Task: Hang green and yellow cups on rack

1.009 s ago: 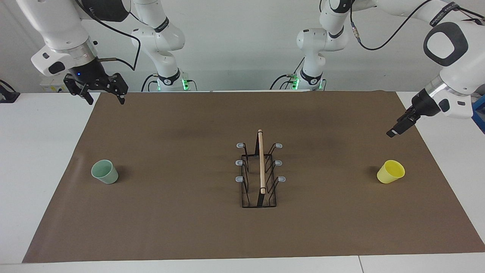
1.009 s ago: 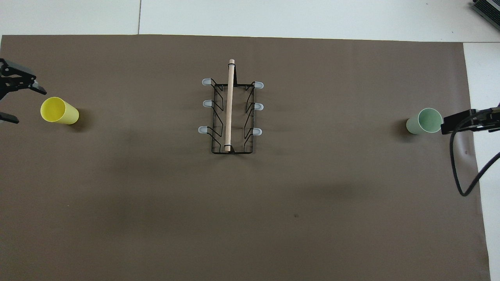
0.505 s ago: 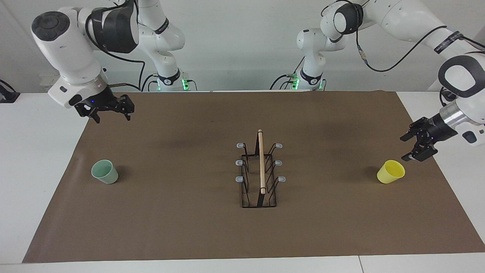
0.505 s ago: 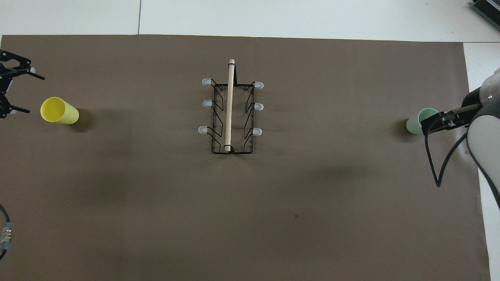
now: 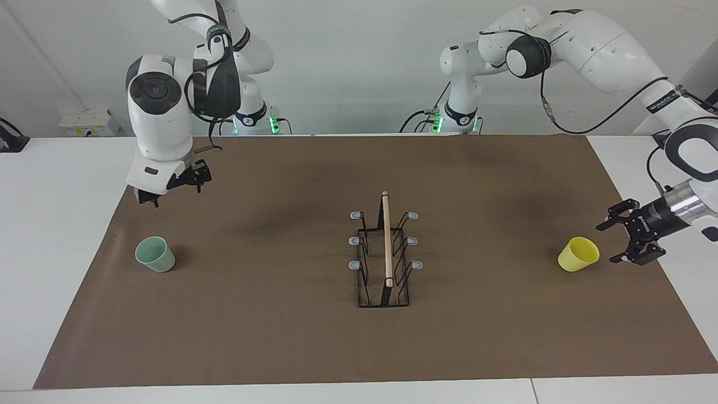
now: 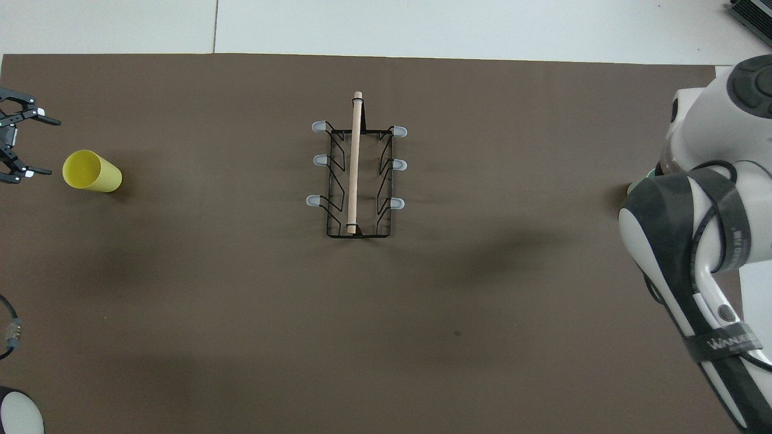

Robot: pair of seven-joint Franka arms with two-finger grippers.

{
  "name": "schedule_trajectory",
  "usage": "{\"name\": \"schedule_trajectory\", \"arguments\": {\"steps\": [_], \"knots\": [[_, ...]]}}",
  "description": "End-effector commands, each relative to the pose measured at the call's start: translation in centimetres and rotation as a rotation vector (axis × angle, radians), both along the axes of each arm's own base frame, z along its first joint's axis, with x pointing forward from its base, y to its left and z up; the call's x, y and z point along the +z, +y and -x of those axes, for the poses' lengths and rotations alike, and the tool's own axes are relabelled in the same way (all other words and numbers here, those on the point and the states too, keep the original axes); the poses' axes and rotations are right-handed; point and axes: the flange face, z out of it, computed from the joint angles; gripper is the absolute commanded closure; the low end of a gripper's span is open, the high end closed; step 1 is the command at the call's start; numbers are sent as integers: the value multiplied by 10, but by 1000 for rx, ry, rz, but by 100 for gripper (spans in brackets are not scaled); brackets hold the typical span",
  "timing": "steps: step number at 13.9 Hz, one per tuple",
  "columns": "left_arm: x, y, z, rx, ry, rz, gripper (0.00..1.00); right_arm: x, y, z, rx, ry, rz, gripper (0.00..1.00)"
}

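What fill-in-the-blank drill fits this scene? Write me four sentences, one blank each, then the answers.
1. The rack has ____ grey-capped prongs, none of them holding a cup.
2. The left claw is open beside the ____ cup.
3. The green cup stands on the brown mat toward the ____ arm's end of the table.
4. The right claw is up over the mat and holds ____.

Missing words: six; yellow; right; nothing
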Motion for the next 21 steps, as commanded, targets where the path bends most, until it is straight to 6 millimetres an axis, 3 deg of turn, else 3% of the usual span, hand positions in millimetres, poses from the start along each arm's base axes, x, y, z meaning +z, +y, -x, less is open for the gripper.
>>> {"name": "schedule_trajectory", "arguments": {"steps": [1,2,3,7,9,13,18,21], "knots": [[-22,20,-6,69,20,15,2,-13,0,8,281,111,55,0],[-38,45,0,111,27,33,1,-15,-3,8,404,147,86,0],[-47,54,-1,127,16,63,0,-20,-5,10,506,188,115,0],[-64,53,5,171,48,131,0,-18,-4,5,706,279,245,0],[-70,56,15,198,67,164,0,-40,13,4,812,362,333,0],[-68,62,25,244,60,225,0,-70,22,-5,888,426,439,0],[-102,70,34,291,69,208,0,-109,18,1,931,403,489,0],[-119,70,40,300,58,244,0,-143,22,-1,926,402,533,0]]}}
